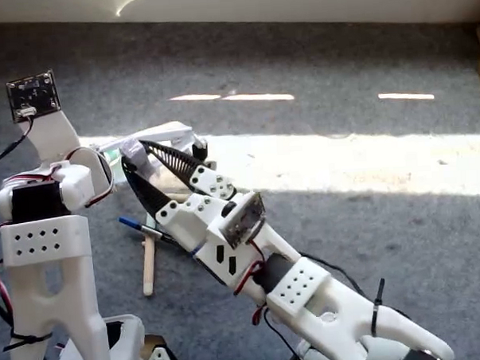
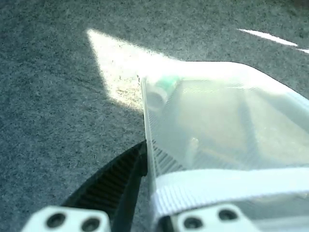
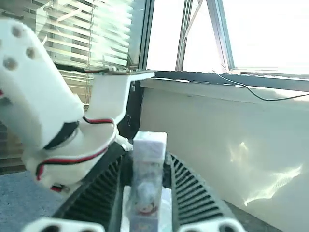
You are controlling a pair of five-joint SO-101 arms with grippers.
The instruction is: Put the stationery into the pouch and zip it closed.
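Two arms work over the grey worktop (image 1: 346, 247). Left gripper (image 2: 148, 174): jaws closed on the edge of the clear pouch (image 2: 217, 121). The pouch extends ahead of the jaws, and its white zip band (image 2: 217, 191) lies right at them. Right gripper (image 3: 146, 159): jaws pinching a white stationery block (image 3: 149, 145), which stands upright between them. Blue pen (image 1: 138, 224) and wooden stick (image 1: 148, 268) lie on the worktop near the right jaws, outside the pouch.

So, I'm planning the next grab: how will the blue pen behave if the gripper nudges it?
The blue pen looks slim and round, so it would probably roll, though the carpet pile should slow it. It seems stiff and light, likely easy to lift.
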